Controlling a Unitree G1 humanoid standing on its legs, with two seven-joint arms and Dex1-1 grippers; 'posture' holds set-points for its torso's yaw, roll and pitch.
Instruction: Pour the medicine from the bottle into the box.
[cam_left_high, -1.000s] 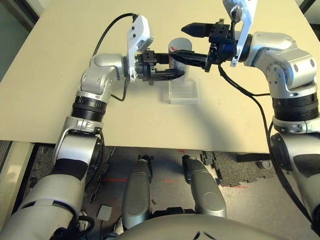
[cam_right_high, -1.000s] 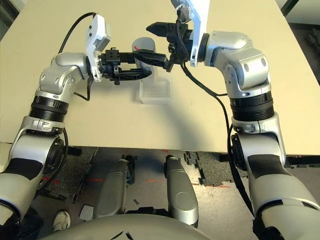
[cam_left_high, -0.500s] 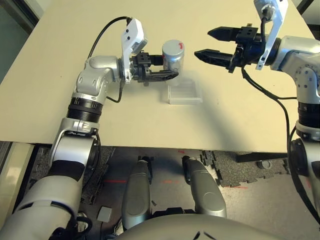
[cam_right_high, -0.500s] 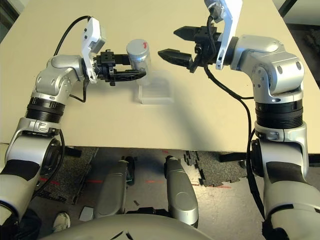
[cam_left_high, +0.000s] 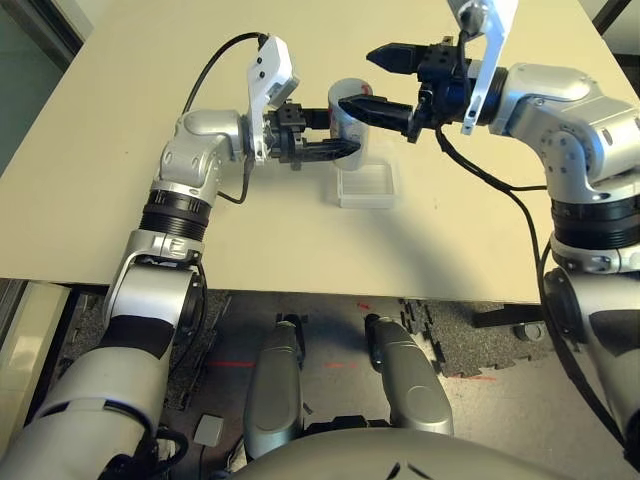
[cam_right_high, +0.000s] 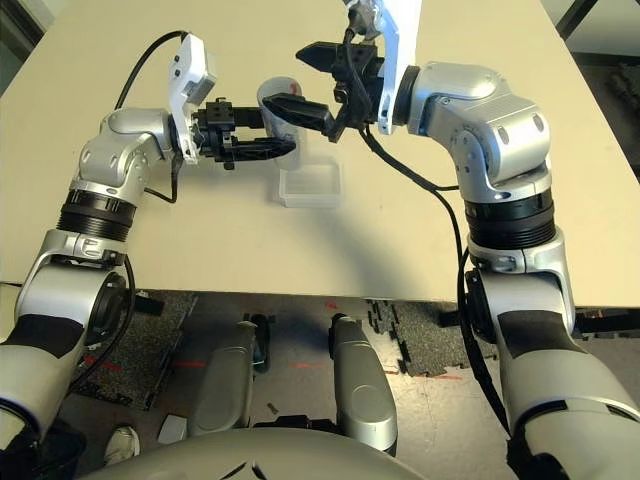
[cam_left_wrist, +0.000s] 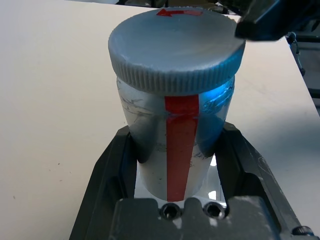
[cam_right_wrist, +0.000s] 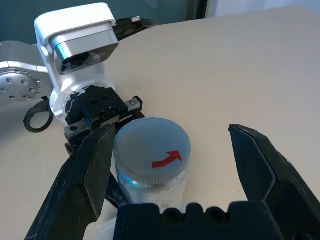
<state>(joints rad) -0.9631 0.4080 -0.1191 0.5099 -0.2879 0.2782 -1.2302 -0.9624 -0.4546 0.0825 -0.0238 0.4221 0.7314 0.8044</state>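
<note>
1. Half a second ago the right gripper (cam_right_wrist: 172, 165) stood well to the right of the small silver-grey cylindrical bottle with a red label strip (cam_left_wrist: 175, 135), apart from it; now it has swung back toward the left, and its two black fingers straddle the bottle's top.
2. The left gripper (cam_left_high: 335, 148) and the bottle it carries sit at about the same spot over the table as before, as does the shallow square clear plastic box (cam_left_high: 365, 185).
3. The left gripper is clamped on the bottle's lower body, one black finger (cam_left_wrist: 107, 175) pressed against each side, with the red strip facing the wrist.
4. The right gripper's fingers are spread wide, one on each side of the round grey ridged cap marked with a red arrow (cam_right_wrist: 152, 150). In the right wrist view one finger lies close against the cap's edge while the other stands clear of it, so nothing is gripped.
5. The bottle is held above the beige table (cam_left_high: 120, 150), just beyond the far left corner of the box, which lies flat on the tabletop below it.
6. The bottle stands upright, its long axis vertical, cap uppermost and still on.
</note>
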